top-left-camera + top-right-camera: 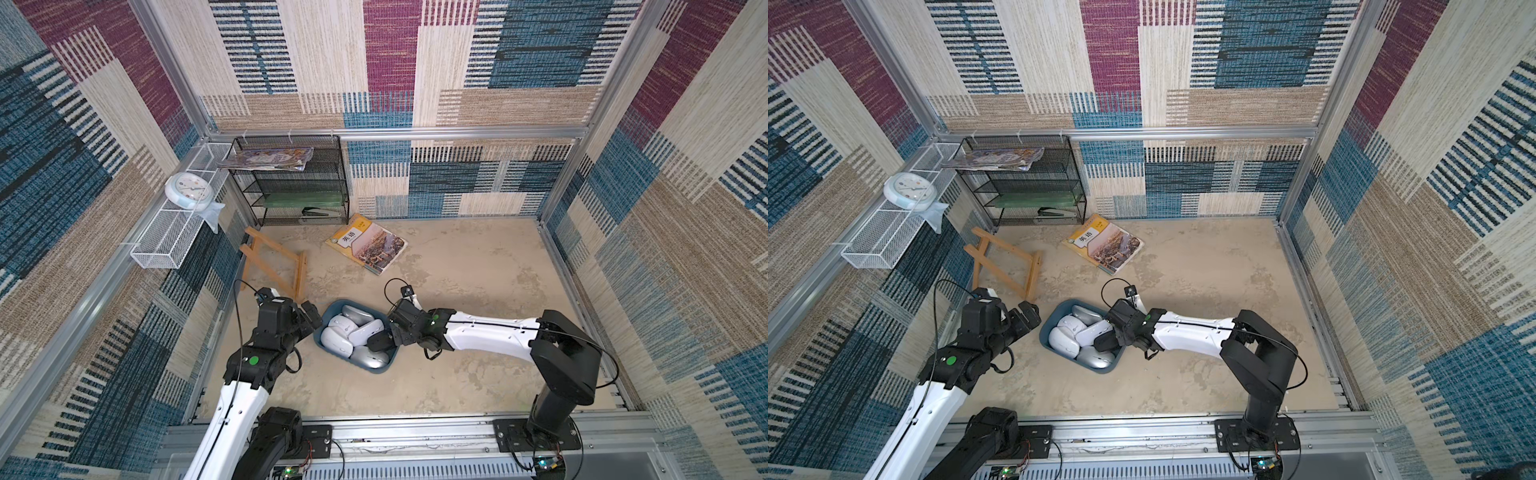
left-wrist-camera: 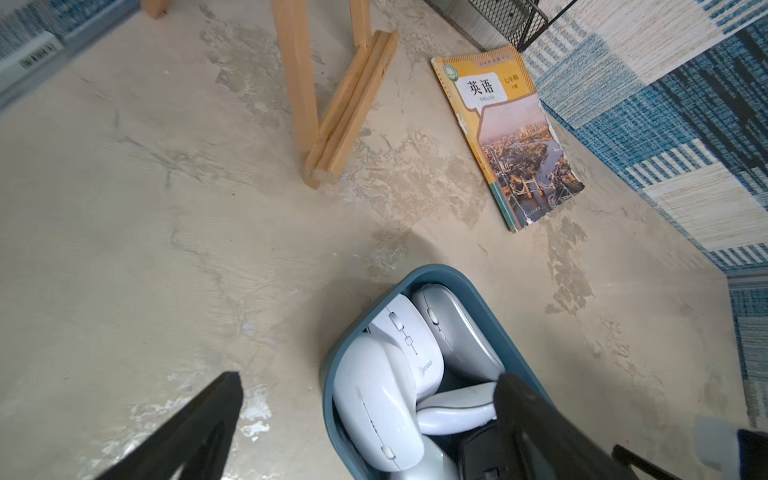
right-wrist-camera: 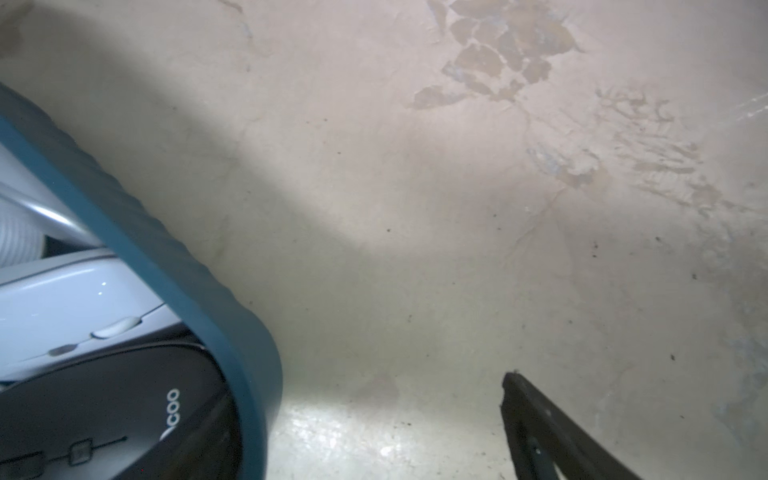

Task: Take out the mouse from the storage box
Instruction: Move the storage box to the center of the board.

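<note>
I am at the reach-in step: no mouse is out yet. The storage box sits on the table in its left half, nearer the edge where my arms are mounted than the back edge. It is packed with white and silver mice lying against one another.

My left claw hangs at the box's left wall, jaws spread wide and empty. In the left wrist view one finger is over bare table and the other over the box's inside. My right claw is at the opposite wall, also spread and holding nothing. One finger stands outside the rim, and in both top views the other reaches over the mice.

I judge the next move calls for settling on one mouse; the big white mouse on top looks freest. Both fingers must come inside the rim, one on either flank of it. They should close gently, since the shell is smooth and rounded. Then I lift straight up so the neighbours and the box stay put.
</note>
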